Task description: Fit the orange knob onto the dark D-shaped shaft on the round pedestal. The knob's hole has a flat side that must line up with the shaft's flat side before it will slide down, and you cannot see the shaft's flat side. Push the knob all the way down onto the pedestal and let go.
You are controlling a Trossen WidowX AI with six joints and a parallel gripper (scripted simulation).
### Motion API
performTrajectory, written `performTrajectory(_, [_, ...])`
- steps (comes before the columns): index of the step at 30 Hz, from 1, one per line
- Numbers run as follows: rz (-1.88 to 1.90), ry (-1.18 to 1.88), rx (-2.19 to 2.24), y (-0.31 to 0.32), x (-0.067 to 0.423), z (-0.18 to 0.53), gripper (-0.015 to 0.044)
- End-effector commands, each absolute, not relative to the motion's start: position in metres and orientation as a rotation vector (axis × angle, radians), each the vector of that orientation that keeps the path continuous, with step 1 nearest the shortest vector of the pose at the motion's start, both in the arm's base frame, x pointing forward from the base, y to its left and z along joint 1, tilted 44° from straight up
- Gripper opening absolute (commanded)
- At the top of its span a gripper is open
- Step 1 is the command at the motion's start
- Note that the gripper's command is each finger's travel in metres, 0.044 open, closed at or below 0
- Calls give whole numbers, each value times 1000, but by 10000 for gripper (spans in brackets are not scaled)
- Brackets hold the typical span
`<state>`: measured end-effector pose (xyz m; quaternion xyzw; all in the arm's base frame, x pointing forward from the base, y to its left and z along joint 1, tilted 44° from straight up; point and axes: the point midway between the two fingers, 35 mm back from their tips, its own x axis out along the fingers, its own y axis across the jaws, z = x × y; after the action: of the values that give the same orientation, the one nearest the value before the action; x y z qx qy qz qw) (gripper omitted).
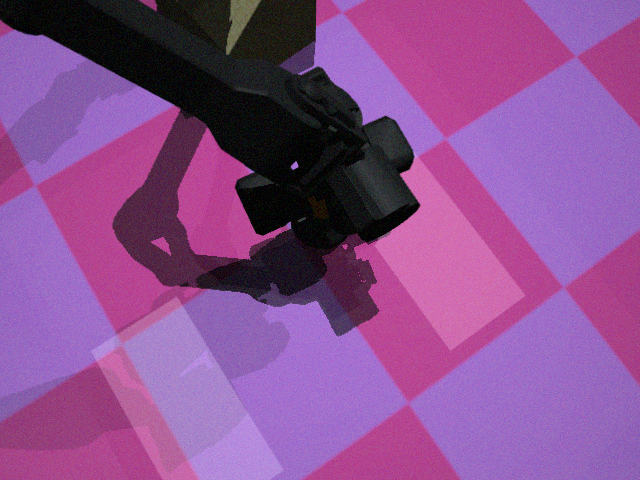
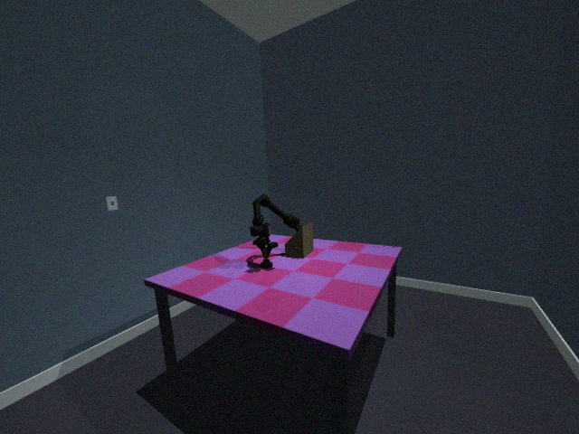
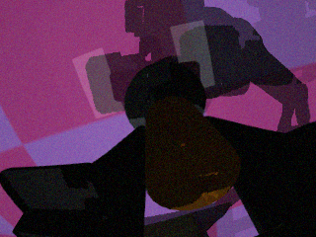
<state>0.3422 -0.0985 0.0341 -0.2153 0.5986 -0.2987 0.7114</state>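
The orange knob [image 1: 318, 207] [image 2: 266, 253] [image 3: 193, 153] is dark in shadow and sits between the two fingers of my gripper [image 3: 174, 126], which is shut on it. The fingers point down over the table. The round pedestal [image 1: 319, 238] [image 2: 266, 264] [image 3: 140, 94] is a dark disc directly below the knob. In the wrist view the knob's narrow far end overlaps the near part of the disc. The D-shaped shaft is hidden, and I cannot tell how far the knob is down on it or whether the flat sides line up.
A brownish wedge-shaped block [image 1: 289, 31] [image 2: 304, 245] stands on the table behind the gripper, at the arm's base. The checkered pink and purple table [image 1: 542, 170] [image 2: 298, 285] carries pale light patches and dark arm shadows around the pedestal.
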Motion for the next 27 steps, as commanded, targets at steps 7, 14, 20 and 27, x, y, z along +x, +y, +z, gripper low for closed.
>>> performTrajectory(7, [-671, 1323, -471, -98, 343, 39, 0])
performTrajectory(14, [-794, 1241, -309, -98, 343, 37, 0])
performTrajectory(20, [-794, 1241, -309, -99, 342, 35, 0])
performTrajectory(27, [-794, 1241, -309, -100, 343, 35, 0])
